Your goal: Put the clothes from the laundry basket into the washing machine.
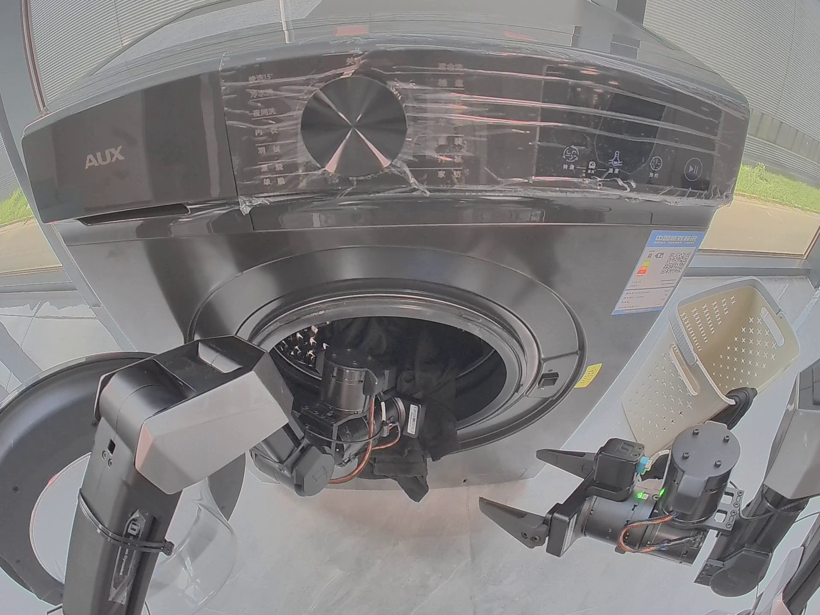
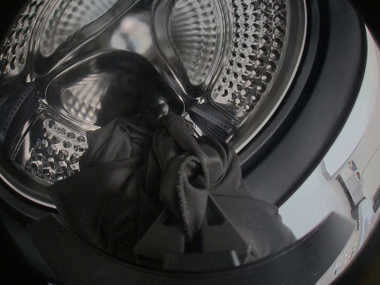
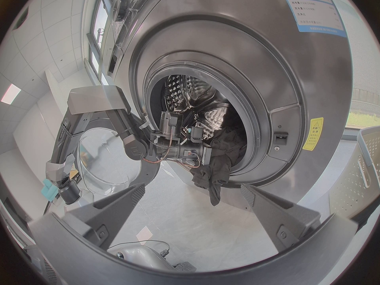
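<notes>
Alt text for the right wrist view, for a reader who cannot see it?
The left gripper sits at the mouth of the washing machine, where a dark garment hangs over the rim. The open right gripper frames the foreground.

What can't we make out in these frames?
- Laundry basket: head view, right arm covers its lower part; right wrist view, edge cuts it off. Whether it's empty: unclear.
- Drum floor: left wrist view, black clothes cover it.
- Machine door: head view, left arm hides much of it.
</notes>
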### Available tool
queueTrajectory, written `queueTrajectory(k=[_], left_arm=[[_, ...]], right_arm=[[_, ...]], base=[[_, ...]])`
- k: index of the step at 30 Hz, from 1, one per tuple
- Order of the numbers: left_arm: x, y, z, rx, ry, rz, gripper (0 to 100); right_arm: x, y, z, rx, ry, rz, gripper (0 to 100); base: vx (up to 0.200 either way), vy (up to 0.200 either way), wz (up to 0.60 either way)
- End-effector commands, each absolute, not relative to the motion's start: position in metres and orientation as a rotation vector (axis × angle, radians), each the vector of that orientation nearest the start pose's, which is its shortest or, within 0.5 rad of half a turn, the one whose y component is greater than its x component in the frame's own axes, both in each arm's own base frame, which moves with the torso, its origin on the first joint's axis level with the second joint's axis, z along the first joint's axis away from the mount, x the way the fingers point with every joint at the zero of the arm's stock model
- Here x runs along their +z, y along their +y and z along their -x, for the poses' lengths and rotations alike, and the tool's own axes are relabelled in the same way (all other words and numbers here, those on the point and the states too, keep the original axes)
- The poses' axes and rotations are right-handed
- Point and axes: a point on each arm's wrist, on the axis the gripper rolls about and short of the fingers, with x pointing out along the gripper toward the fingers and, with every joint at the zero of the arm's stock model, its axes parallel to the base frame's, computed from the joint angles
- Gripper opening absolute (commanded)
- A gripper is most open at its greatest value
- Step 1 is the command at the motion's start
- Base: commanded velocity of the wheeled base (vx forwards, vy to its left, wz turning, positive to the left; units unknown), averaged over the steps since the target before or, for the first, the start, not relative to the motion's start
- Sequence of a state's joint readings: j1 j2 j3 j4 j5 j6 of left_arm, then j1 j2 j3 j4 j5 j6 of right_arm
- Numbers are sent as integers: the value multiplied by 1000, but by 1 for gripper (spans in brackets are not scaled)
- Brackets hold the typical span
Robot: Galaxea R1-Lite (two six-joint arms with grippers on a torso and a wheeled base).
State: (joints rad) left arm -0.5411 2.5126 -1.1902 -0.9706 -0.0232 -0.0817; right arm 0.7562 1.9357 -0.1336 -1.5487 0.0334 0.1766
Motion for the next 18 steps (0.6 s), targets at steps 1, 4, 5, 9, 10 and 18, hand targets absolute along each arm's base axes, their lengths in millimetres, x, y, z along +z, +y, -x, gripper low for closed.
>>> queueTrajectory(k=[1,4,5,9,10,18], left_arm=[[-5,-231,-399,-524,334,4,0],[5,-225,-407,-490,286,22,0],[9,-225,-410,-475,256,30,0],[24,-224,-421,-420,165,69,0],[26,-224,-423,-416,154,73,0],[32,-222,-429,-400,125,88,0]], right_arm=[[67,165,-174,761,313,-74,100],[68,165,-174,762,308,-76,100],[68,165,-174,762,308,-74,100],[68,166,-172,769,308,-73,100],[68,166,-172,769,310,-74,100],[69,166,-173,769,302,-76,100]], base=[[0,0,0],[0,0,0],[0,0,0],[0,0,0],[0,0,0],[0,0,0]])
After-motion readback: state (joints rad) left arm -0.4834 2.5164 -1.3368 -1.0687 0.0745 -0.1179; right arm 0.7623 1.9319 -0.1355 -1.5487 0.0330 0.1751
